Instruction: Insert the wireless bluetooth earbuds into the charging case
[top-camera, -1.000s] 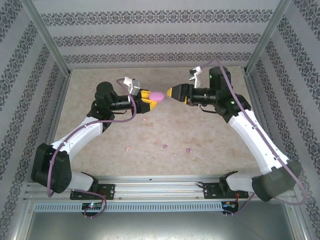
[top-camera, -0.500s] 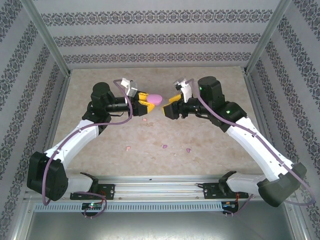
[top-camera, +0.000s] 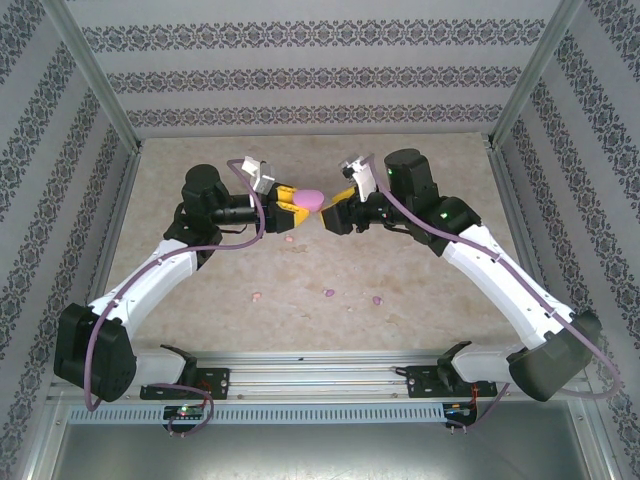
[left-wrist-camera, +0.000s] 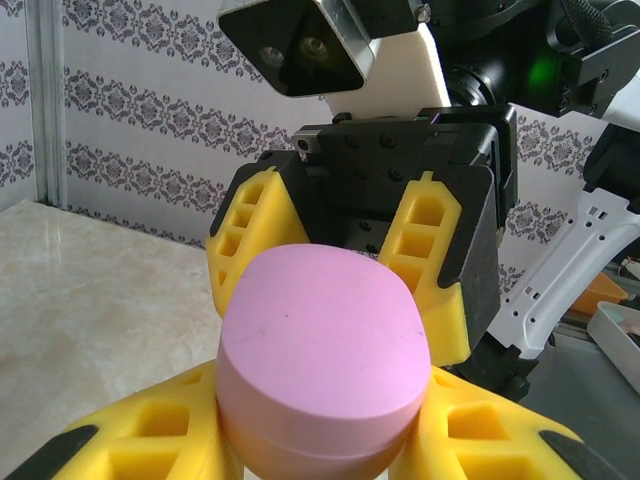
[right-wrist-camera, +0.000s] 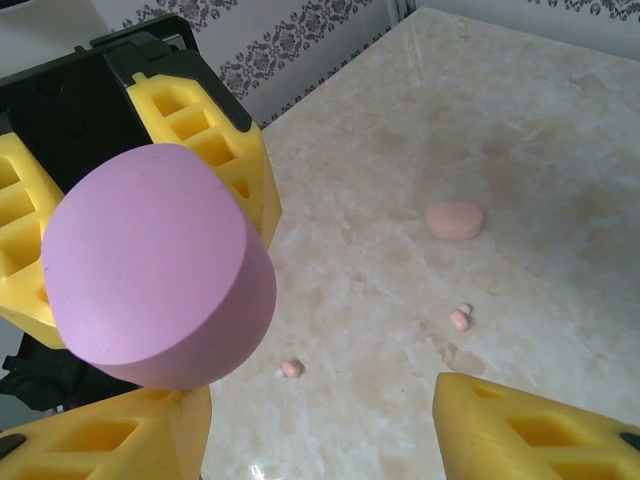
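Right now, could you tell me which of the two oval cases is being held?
The purple case, gripped by the left gripper; the salmon-pink case lies loose on the table.

**Purple case aloft, buds on the counter**

The purple case (top-camera: 312, 199) is a smooth oval puck, closed (a seam shows around its side in the left wrist view). It is up off the counter (right-wrist-camera: 560, 130), clamped between the yellow fingers of the left claw (top-camera: 298, 204). Its free end sits just in front of the spread fingers of the right claw (right-wrist-camera: 320, 435).

The salmon-pink case (right-wrist-camera: 455, 220) lies flat and closed on the counter, below and beyond the right claw. One pale pink earbud (right-wrist-camera: 459, 319) rests near it. A second pale pink earbud (right-wrist-camera: 291, 368) lies further off, below the held case.

The first purple earbud (top-camera: 329, 293) and the other purple earbud (top-camera: 377, 299) lie well apart from both claws, toward the arm bases.
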